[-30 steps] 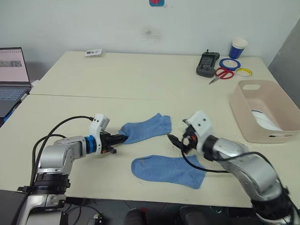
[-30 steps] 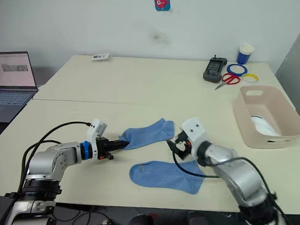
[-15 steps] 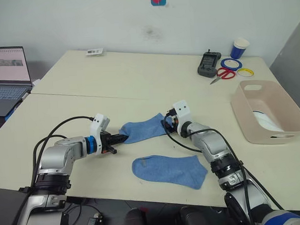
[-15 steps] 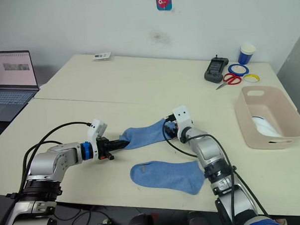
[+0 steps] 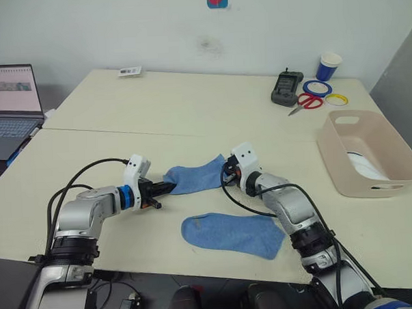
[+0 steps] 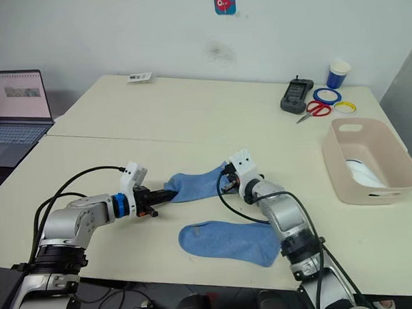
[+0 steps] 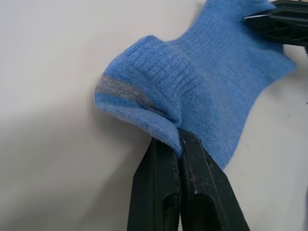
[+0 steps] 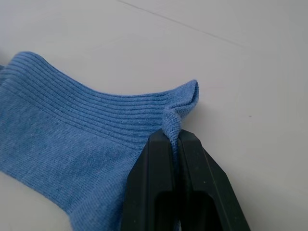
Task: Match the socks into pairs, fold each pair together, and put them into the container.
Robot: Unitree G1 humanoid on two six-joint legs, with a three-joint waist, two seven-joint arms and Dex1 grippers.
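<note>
While second blue sock (image 5: pixel 230 235) lies nearby, left end effector (image 5: pixel 168 187) and right end effector (image 5: pixel 225 174) pinch opposite ends of upper blue sock (image 5: pixel 193 177).

office/lab | laptop (image 5: pixel 11 101) | tape rolls (image 5: pixel 315 87) | scissors (image 5: pixel 303 103)

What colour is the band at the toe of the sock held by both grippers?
Grey, on an otherwise blue sock; the left wrist view shows the band best.

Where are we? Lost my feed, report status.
Left gripper and right gripper each shut on opposite ends of far blue sock. Second blue sock flat, untouched. Pink container unobstructed.
</note>
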